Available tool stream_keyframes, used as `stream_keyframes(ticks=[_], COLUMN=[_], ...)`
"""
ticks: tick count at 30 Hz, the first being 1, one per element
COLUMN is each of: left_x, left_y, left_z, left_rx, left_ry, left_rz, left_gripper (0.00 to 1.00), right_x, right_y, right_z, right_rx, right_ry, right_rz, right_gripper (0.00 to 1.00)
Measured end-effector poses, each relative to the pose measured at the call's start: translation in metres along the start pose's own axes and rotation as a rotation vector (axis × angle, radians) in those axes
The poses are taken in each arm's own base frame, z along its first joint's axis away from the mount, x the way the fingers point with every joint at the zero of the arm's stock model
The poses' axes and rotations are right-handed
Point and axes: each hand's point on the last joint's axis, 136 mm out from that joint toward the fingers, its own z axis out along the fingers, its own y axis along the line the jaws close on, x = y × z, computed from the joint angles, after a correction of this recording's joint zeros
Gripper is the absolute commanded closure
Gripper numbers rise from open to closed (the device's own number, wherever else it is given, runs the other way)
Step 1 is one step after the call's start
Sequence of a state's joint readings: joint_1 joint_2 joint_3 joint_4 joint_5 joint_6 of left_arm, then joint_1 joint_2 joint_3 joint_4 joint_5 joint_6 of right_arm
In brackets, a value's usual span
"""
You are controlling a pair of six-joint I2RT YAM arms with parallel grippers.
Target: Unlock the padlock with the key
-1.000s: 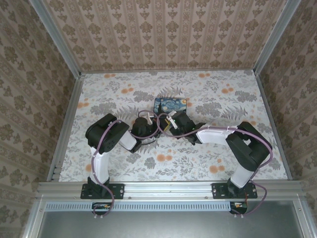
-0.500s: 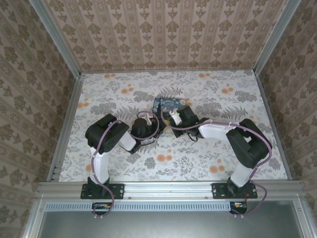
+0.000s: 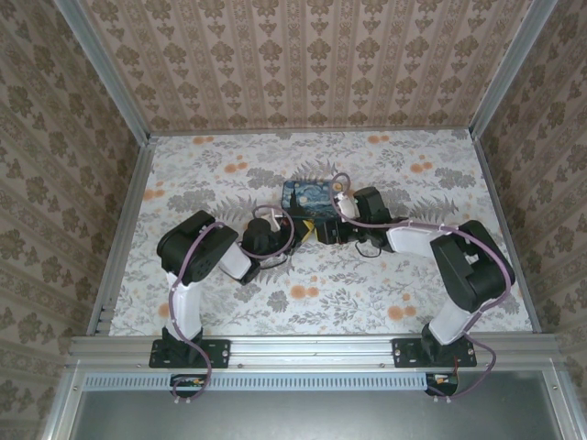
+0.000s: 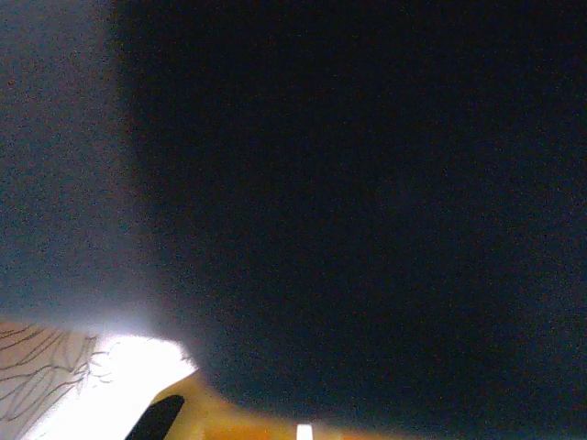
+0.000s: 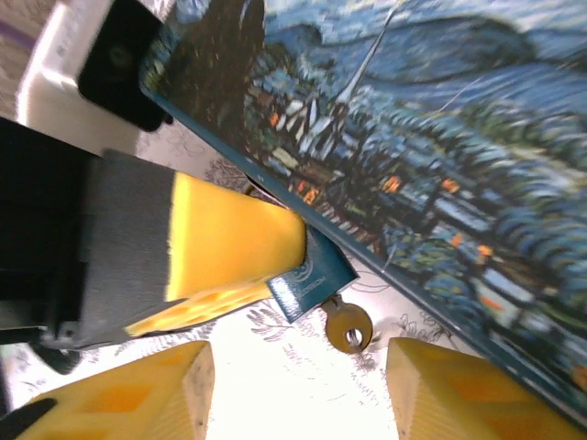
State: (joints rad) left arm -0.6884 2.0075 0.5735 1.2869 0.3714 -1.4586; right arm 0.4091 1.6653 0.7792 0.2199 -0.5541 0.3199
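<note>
1. Where the left gripper (image 5: 275,266) is clamped shut, we see its yellow pads (image 5: 229,243) pinching the blue padlock (image 5: 312,280), which sits right against the edge of the painted box (image 5: 413,137).
2. The key (image 5: 349,328) juts from the padlock's lower end, and we see its round brass head over the floral table (image 3: 229,165).
3. We find the right gripper (image 5: 298,394) partly open and holding nothing, with a yellow finger on either side of the key head and neither touching it.
</note>
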Motion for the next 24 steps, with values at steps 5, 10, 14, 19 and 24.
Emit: stream_keyframes(ticks=[5,10,14,19,24], left_x=[0.001,0.010,0.011,0.015,0.016], left_y=[0.004,0.013,0.006,-0.001,-0.013], left_z=[-0.002,-0.006,-0.009,-0.017,-0.027], left_rx=[-0.011,-0.034,-0.015,-0.018,-0.028], left_ry=[0.001,0.029,0.035,0.045,0.045], left_rz=[0.005,0.011,0.025,0.045,0.080], left_gripper=[0.79,0.51,0.38,0.28,0.24], right_x=[-0.001,-0.007,-0.008,-0.020,-0.056], right_y=[-0.002,-0.006,-0.015,-0.022,-0.027], right_z=[-0.004,0.002,0.008,0.011,0.010], right_rx=[-0.010,-0.018,-0.017,-0.018,-0.028], right_ry=[-0.027,-0.060,-0.070,-0.101,-0.170], right_rz=[0.049,0.093,0.139,0.190,0.209], right_gripper=[0.41,0.40,0.40,0.40,0.40])
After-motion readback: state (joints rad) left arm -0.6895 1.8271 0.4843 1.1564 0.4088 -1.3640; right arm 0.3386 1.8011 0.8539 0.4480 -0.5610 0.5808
